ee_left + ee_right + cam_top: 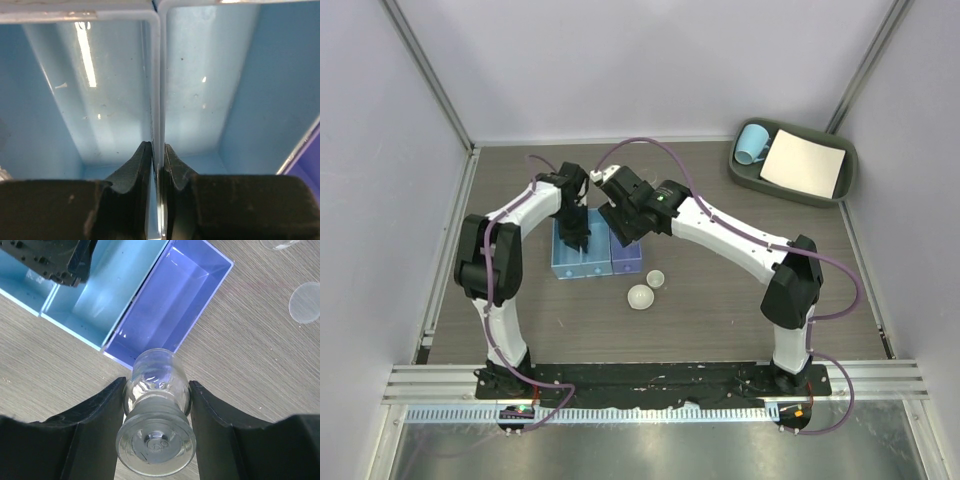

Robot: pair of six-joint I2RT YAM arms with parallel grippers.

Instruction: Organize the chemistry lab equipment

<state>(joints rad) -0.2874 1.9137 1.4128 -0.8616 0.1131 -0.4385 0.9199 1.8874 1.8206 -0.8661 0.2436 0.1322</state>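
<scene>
My right gripper [157, 390] is shut on a small clear beaker [156, 415], base towards the camera, held over the near end of a purple bin [175, 305]. In the top view this gripper [623, 232] hangs over that bin [628, 262]. My left gripper [158, 150] is shut on the thin divider wall [159, 75] of a light-blue bin; in the top view it [578, 240] reaches down into that bin [566, 262]. Two small white round dishes [654, 279] [640, 297] lie on the table right of the bins. Neither dish shows in the right wrist view [304, 302]. Funnel, tubes and rack are out of view.
A dark green tray [840, 188] at the back right holds a light-blue mug [751, 143] and a white paper sheet [804, 163]. The two bins stand side by side, touching. Grey walls close in the table on three sides.
</scene>
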